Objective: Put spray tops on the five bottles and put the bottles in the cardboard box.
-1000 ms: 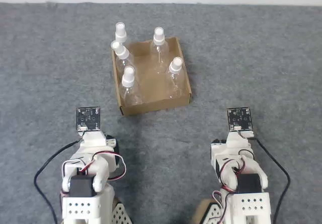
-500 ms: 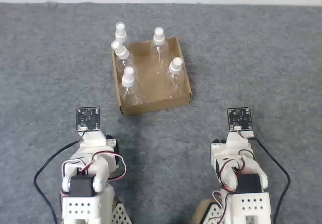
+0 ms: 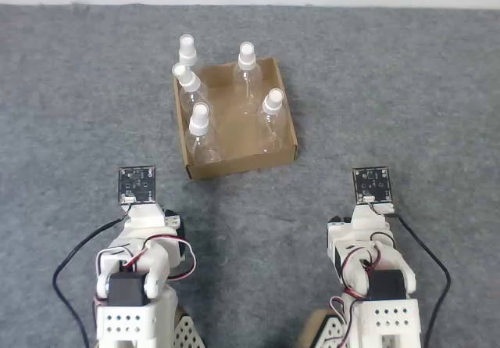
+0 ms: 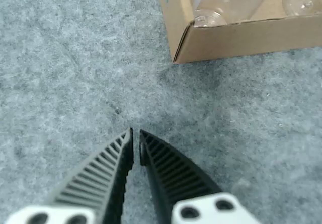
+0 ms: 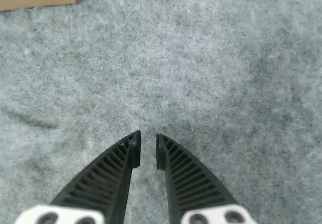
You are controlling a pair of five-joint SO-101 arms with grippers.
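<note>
Grey carpet (image 3: 391,90): nothing moved. Cardboard box (image 3: 242,163): five bottles (image 3: 205,146) inside, spray tops (image 3: 247,51) fitted. Left gripper (image 4: 136,136), right gripper (image 5: 147,141): short of box, pressed together, empty. Task apparently complete.

The box (image 3: 234,163) sits on the table (image 3: 406,90), a little left of the middle and nearer the far edge. Bottles stand upright in it: one (image 3: 200,121) by the left wall towards the near corner, one (image 3: 271,105) by the right wall, one (image 3: 248,60) at the far wall right of its middle, and one (image 3: 186,78) in the far-left corner. A fifth (image 3: 187,49) stands at that same corner; whether it is inside or just behind the wall cannot be told. The left arm (image 3: 137,262) and right arm (image 3: 371,266) sit at the near edge, well apart. The left gripper (image 4: 136,132) is before the box's near-left corner. The right gripper (image 5: 148,135) is before and to the right of the box.
</note>
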